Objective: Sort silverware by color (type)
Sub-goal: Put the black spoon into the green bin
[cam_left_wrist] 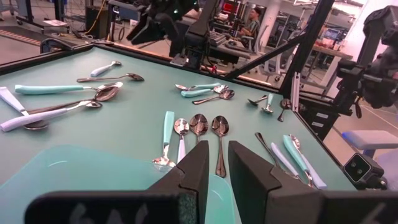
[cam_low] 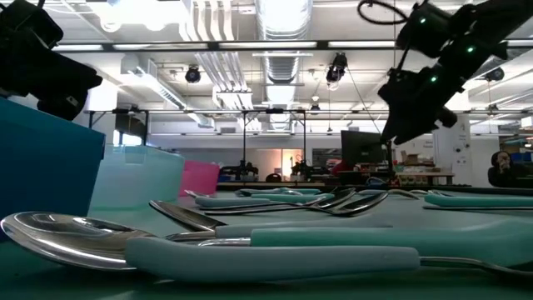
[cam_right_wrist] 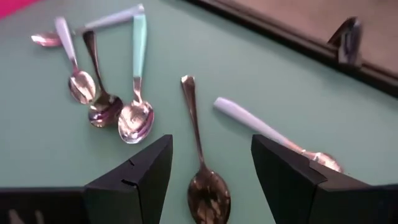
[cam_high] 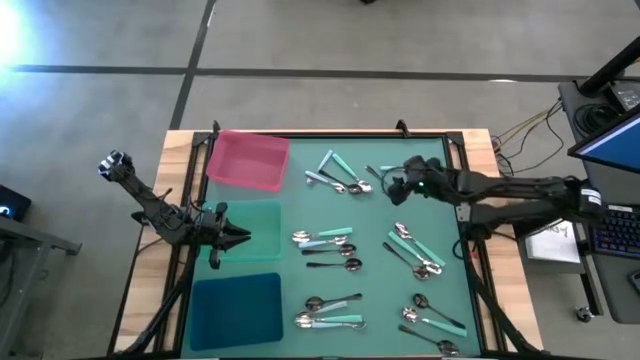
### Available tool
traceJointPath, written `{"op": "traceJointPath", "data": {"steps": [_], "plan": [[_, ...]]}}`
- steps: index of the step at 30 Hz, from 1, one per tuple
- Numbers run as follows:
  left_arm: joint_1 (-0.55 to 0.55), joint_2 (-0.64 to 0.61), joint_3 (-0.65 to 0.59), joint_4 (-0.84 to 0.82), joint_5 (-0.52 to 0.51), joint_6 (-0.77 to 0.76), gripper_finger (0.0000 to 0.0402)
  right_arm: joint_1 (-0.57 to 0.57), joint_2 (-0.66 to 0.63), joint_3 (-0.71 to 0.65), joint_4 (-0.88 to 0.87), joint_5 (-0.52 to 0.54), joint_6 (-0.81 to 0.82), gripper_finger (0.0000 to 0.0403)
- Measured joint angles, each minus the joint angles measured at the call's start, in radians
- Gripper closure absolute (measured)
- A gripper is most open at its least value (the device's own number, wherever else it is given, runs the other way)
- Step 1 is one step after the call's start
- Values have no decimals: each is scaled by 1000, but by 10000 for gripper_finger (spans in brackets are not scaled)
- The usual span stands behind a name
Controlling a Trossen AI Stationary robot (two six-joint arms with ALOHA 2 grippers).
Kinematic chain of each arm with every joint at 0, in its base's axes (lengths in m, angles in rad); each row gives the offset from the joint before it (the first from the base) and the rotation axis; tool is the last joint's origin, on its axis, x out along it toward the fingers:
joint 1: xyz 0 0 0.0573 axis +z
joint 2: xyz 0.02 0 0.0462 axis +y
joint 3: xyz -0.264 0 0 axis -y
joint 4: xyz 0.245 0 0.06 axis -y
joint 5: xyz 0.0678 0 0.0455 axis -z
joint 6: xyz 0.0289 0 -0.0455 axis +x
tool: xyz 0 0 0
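Silverware (cam_high: 345, 250), approx twenty pcs, spread over the teal mat (cam_high: 380, 300), none in trays; handles all-silver, pale or mint-teal. Groups, high view: cluster w/ mint handles near mat's far edge (cam_high: 338, 175), just beside pink tray; middle group (cam_high: 325, 240) next to green tray; near group (cam_high: 330, 310) by blue tray; further pcs at right-hand side (cam_high: 415, 252) and near right corner (cam_high: 430, 318). All-silver spoon (cam_right_wrist: 200, 155) lies on mat between right gripper's fingers, apart from both, bowl toward camera; pale-handled spoon (cam_right_wrist: 273, 134) beside it, partly hidden behind one finger; three spoons fanned together (cam_right_wrist: 102, 93) farther off, bowls close together. Low view: big mint-handled spoon (cam_low: 208, 246) in foreground, flat on mat. Right gripper (cam_right_wrist: 211, 177) over mat's far right part, fingers half open, holding nothing. Left gripper (cam_left_wrist: 217, 171) over green tray (cam_high: 250, 235), pointing toward middle group; fingers (cam_left_wrist: 196, 168) narrowly parted, nothing seen between them, whether clamped on anything cannot tell. Trays in column along mat's left side: pink tray (cam_high: 248, 160) far, green mid, blue tray (cam_high: 235, 308) near. Room beyond table: person seated at desk (cam_left_wrist: 252, 22), left wrist view.
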Motion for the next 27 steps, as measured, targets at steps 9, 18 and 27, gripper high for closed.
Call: {"op": "traceJointPath", "data": {"steps": [9,18,27], "plan": [[0,0,0,0,0,0,357,-12,182,40,-4,-68,-1,193],[0,0,0,0,0,0,357,-19,273,43,-1,-68,12,193],[0,0,0,0,0,0,357,-28,356,43,7,4,12,193]]}}
